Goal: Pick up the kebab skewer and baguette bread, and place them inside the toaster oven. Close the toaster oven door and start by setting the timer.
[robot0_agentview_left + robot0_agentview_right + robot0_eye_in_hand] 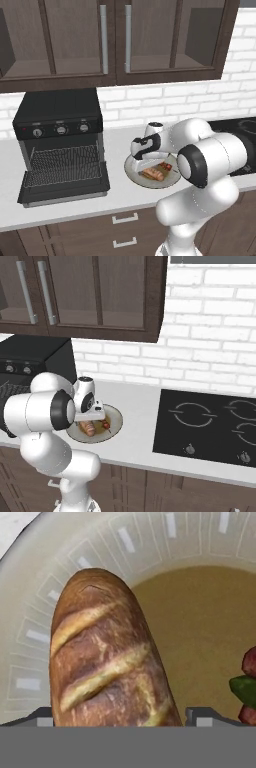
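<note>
The baguette bread [105, 657] lies on a round beige plate [30, 637], an orange-brown loaf with pale slashes. My gripper [120, 717] hangs straight over it, open, one fingertip [42, 717] on each side of the loaf and close to its crust. The kebab skewer [247, 687] lies on the same plate, to the loaf's right, with red and green chunks showing. From the base, the hand covers part of the plate [134, 172], with the baguette [153, 174] and the skewer [168, 166] peeking out. The black toaster oven [57, 115] stands to the left, its door [65, 189] dropped flat and its wire rack [62, 165] bare.
Dark wall cabinets [115, 40] hang above the counter. A black cooktop [210, 426] is set into the counter to the right of the plate. The counter's front edge runs just before the plate, with drawers [125, 218] below.
</note>
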### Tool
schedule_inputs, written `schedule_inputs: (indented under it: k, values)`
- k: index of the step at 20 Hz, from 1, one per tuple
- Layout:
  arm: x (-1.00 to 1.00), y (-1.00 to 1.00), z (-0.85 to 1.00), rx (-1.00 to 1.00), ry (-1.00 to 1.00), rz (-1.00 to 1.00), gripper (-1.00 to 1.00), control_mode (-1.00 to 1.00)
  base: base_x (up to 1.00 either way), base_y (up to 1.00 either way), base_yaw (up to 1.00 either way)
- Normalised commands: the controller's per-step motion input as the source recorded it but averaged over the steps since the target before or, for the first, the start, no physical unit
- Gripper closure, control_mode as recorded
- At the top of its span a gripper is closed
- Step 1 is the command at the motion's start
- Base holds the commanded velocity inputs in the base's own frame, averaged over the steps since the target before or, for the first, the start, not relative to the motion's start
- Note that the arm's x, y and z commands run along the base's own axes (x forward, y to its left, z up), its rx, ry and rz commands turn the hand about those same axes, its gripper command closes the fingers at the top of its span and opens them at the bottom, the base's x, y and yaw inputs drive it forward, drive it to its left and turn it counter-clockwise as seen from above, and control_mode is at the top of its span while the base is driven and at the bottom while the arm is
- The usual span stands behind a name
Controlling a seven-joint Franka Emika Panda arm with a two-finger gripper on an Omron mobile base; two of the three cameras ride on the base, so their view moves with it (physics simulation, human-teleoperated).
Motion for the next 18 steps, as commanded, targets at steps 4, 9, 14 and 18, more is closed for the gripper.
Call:
schedule_inputs:
  k: [4,9,14,18]
  values:
    - [0.0,0.0,0.0,0.0,0.0,0.0,-1.0,-1.0,0.0,0.0,0.0]
    - [0.0,0.0,0.0,0.0,0.0,0.0,-1.0,-1.0,0.0,0.0,0.0]
    - [0.0,0.0,0.0,0.0,0.0,0.0,1.0,-1.0,0.0,0.0,0.0]
    - [0.0,0.0,0.0,0.0,0.0,0.0,1.0,-1.0,0.0,0.0,0.0]
